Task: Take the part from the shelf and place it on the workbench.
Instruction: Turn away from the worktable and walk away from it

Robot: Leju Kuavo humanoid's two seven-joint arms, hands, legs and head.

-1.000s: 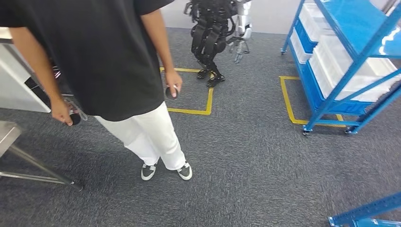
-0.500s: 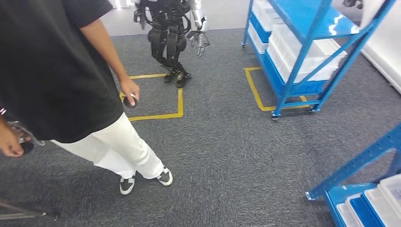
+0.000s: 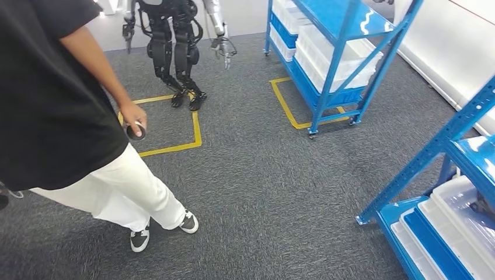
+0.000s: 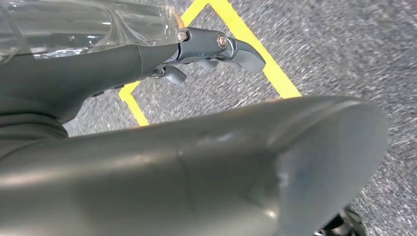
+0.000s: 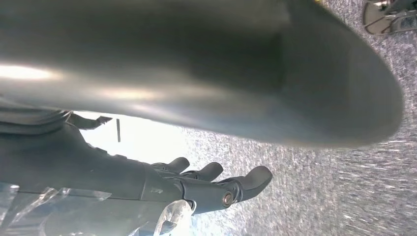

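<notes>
grey carpet [image 3: 280, 175] under both empty, loosely spread hands, left hand [image 4: 162, 59], right hand [image 5: 196, 187], far from the blue shelf [image 3: 327, 52].

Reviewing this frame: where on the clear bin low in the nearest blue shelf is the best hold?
Probably the raised rim along the near long edge of the clear bin, reached from the open aisle side. It lies flat and low with smooth walls, so the lip looks like the only purchase. The slanted post of the blue shelf crowds the corner.
</notes>
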